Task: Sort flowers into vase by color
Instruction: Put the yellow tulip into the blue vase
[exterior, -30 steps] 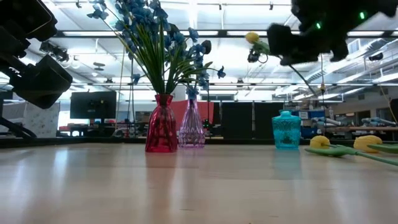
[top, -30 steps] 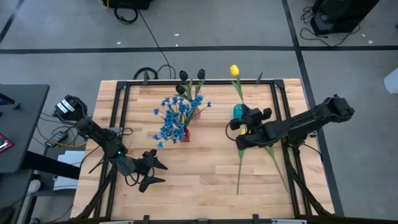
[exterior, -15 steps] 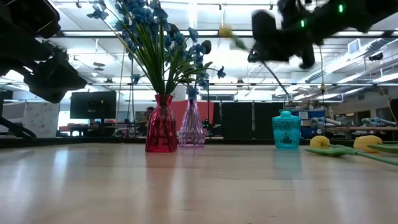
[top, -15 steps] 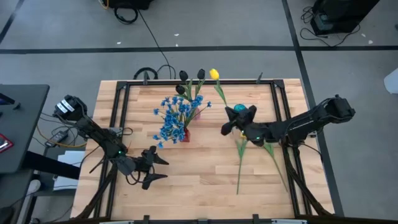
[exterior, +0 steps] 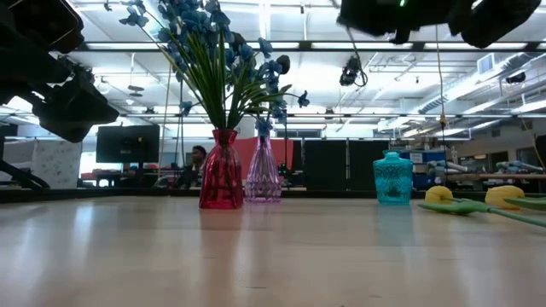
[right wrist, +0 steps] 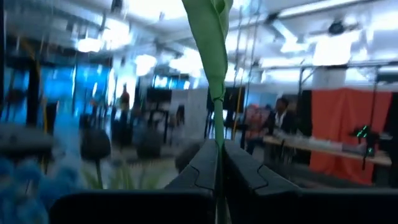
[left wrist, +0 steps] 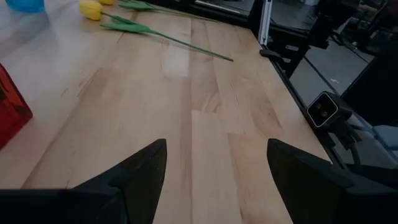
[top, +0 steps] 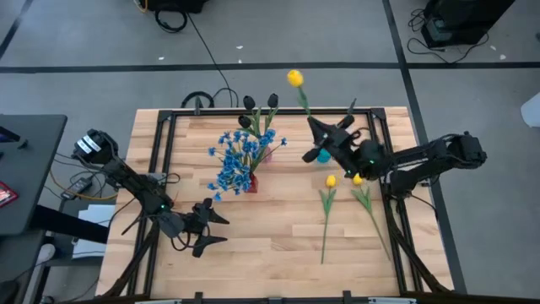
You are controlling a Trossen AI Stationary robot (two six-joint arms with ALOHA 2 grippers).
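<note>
1. Seen from above, a wooden table [top: 270, 228] fills the middle of the frame, with a dark robot arm entering from each side.
2. The right gripper [top: 319, 135] is in the upper centre-right of the overhead frame, above the back part of the table. Its fingers [right wrist: 202, 165] are pinched shut on the green stem of a yellow tulip [top: 294, 78], whose blossom points toward the top of the frame, past the table's back edge.
3. In the right wrist view the stem and a leaf rise straight up from between the closed fingers.
4. A teal vase [exterior: 392, 177] stands on the table just beside this gripper; from above only a sliver of it shows [top: 323, 156].
5. Two more yellow tulips [top: 330, 181] lie flat on the table right of centre, blossoms near the gripper and stems running toward the lower edge of the frame.
6. A red vase [exterior: 221, 170] left of centre holds a bunch of blue flowers [top: 239, 156].
7. Just behind it, a purple vase [exterior: 262, 173] holds dark tulips [top: 260, 103].
8. The left gripper [top: 208, 228] hovers over the lower left of the table, its fingers [left wrist: 134, 171] spread wide and holding nothing.
9. In the level view, a person [exterior: 198, 158] is visible far behind the table, near the red vase.
</note>
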